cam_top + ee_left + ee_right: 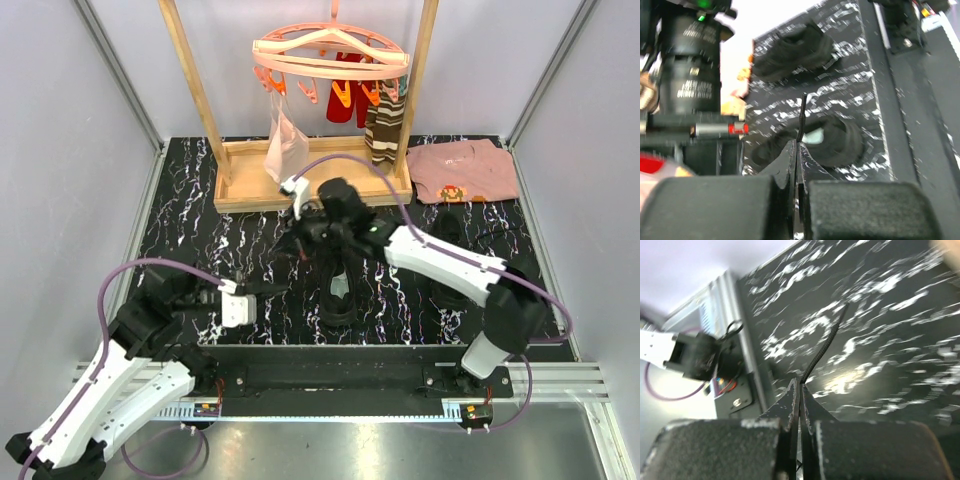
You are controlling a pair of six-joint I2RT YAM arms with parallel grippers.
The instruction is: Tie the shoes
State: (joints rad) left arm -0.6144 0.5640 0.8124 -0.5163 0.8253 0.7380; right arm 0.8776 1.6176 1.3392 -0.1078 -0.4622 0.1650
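Top external view: two black shoes are seen on the black marbled counter (190, 240). The centre shoe (340, 290) is located between the two arms, with its pale insole visible. The second shoe (790, 50) lies further to the right and is partly covered by the right arm in this view. The left hand (278, 289) is positioned just left of the centre shoe and points towards it. The right hand (292, 243) is extended across the counter and is held behind and to the left of the same shoe.

Left wrist view: the fingers (788, 160) of the left hand are pressed together, and a thin black lace strand (802, 117) is pinched between them. The strand stands up from the fingertips, in front of the centre shoe.

Right wrist view: the fingers (790, 400) of the right hand are likewise closed narrow on a second lace strand (825, 342), which runs up and away from the tips over the counter. It cannot be told from this view which shoe the strand belongs to.

At the back of the counter, a wooden rack (300, 190) with a pink clip hanger (330, 50) is installed. A pink shirt (465, 170) is laid flat to the right of the rack.
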